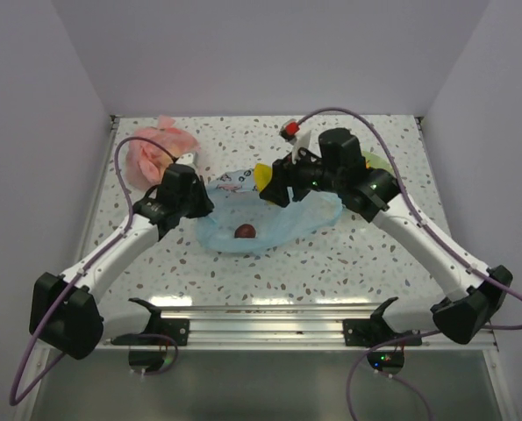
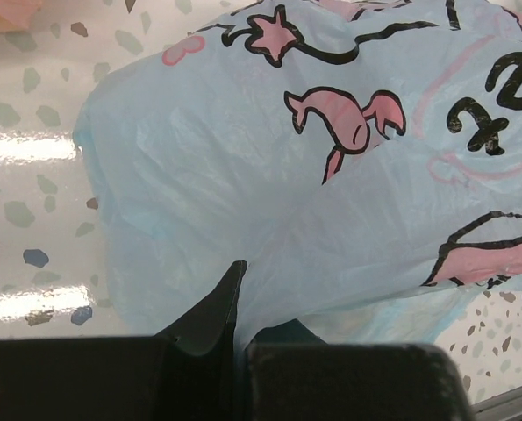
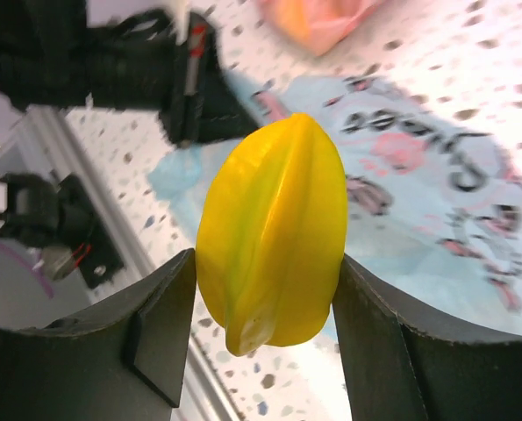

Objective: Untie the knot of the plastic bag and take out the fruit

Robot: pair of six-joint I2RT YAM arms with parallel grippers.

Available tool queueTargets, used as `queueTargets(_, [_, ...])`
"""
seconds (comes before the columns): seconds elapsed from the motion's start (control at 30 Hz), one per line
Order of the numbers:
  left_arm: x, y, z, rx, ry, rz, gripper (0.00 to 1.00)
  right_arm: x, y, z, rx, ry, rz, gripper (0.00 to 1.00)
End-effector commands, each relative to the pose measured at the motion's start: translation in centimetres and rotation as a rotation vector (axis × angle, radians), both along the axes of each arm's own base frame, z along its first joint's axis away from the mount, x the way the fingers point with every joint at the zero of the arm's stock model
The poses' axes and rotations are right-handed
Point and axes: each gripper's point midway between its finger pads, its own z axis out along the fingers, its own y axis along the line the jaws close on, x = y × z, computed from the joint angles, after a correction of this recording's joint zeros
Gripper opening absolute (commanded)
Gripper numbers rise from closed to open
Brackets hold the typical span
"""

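The light-blue plastic bag (image 1: 269,219) lies flat in the middle of the table, its printed band showing in the left wrist view (image 2: 331,175) and the right wrist view (image 3: 418,184). A dark purple fruit (image 1: 245,231) sits inside it. My left gripper (image 2: 236,329) is shut on the bag's left edge; it also shows in the top view (image 1: 199,203). My right gripper (image 3: 265,298) is shut on a ridged yellow fruit (image 3: 271,232) and holds it above the bag; it also shows in the top view (image 1: 271,184), the fruit (image 1: 262,174) poking out. A light-green bowl with fruit (image 1: 375,162) in it is behind the right arm.
A pink-red translucent bag (image 1: 160,149) lies at the back left, with orange-yellow showing through it in the right wrist view (image 3: 318,22). A metal rail (image 1: 269,326) runs along the table's near edge.
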Motion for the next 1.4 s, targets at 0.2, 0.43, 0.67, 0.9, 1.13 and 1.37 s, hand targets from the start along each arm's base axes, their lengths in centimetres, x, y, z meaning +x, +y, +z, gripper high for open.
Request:
queueTargets(0.2, [-0.9,0.9,0.2,0.014,-0.019,-0.004,0.0,8.2,-10.7,4.0,-0.092,-0.146,-0.412,0.01])
queueTargets(0.43, [-2.0,0.8,1.2,-0.019,-0.042,-0.023,0.0,15.1,-22.8,2.1,-0.148,-0.051,-0.928,0.01])
queueTargets(0.67, [-2.7,1.0,1.4,-0.021,-0.052,-0.031,0.0,17.3,-29.7,-5.1,-0.08,0.193,-1.23,0.03])
queueTargets(0.9, [-3.0,0.6,1.3,-0.035,-0.049,-0.058,0.0,18.7,-34.5,-11.7,-0.027,0.303,-1.37,0.06])
queueTargets(1.13, [-3.0,0.6,1.2,-0.03,-0.048,-0.063,0.0,20.4,-34.5,-13.6,-0.014,0.364,-1.321,0.08])
queueTargets(1.37, [-2.9,0.5,1.3,-0.035,-0.051,-0.062,0.0,18.7,-30.9,-9.0,0.075,0.272,-1.161,0.22])
